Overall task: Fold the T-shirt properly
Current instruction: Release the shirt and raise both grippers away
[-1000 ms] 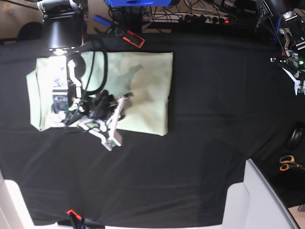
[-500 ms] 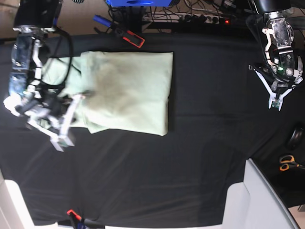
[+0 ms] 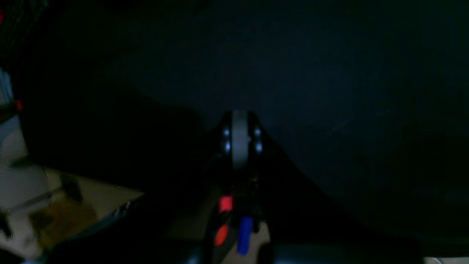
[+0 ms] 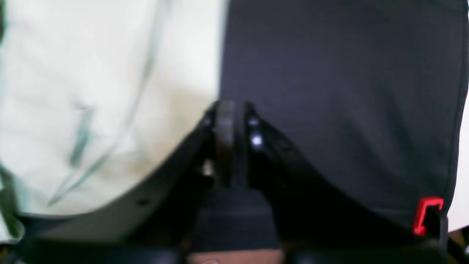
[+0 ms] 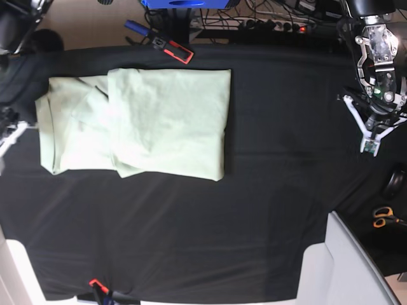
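Lying folded on the black cloth (image 5: 254,210), the T-shirt (image 5: 140,124) shows no label or writing I can read. My left gripper (image 5: 372,141) is closed and empty; my right gripper (image 4: 234,110) is slightly parted beside the shirt's edge, holding nothing.

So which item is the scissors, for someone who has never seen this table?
Start at the black cloth-covered table and go to its right edge in the base view. Beyond it, beside the pale grey panel, lie the orange-handled scissors, the only orange item there.
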Robot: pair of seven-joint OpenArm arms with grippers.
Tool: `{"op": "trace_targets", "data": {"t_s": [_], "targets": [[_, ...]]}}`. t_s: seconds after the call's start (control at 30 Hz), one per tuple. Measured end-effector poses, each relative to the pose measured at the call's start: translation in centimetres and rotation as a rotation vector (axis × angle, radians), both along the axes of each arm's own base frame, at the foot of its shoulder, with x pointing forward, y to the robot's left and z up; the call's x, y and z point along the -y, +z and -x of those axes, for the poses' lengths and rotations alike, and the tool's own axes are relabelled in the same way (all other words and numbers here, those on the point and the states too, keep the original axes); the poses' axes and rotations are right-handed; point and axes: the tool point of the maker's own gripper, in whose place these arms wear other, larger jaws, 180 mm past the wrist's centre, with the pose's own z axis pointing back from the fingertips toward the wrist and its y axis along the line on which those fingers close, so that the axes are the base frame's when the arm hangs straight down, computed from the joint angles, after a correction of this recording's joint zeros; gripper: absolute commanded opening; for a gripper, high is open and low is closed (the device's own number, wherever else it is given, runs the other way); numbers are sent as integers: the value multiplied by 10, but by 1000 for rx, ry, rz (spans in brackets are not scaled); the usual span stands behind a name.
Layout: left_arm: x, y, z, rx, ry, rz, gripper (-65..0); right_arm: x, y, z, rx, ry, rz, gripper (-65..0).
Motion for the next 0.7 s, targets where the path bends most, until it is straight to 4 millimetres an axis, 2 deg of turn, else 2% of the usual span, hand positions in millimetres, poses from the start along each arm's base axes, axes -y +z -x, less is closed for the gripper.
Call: {"op": "trace_targets", "data": {"t_s": [0.1,0.23,0.33,0.4,0.47,0.53,0.7], "targets": [[6,-4,2,1,-1,18,-650,8,-12,2,-26,41,-50,-382],[4,-7,8,-12,12,16,-650,30,-26,11,-30,-103,-144,-187],[11,-14,13,-25,13,33,-650,54,-35,30,-57,-209,-179,-73],[12,-14,13,-27,7,37,-650,56,-44,38,-63,-263,-226,-62],[10,-13,12,-26,10,30,-650,47,-56,43,-81,-288,-287,-62],[11,-14,13,-27,11,32,-650,31,-62,39,-50,-305,-383,-62],[10,-13,13,-27,15,32,-650,28,-64,35,-5,-343,-471,-62]]}}
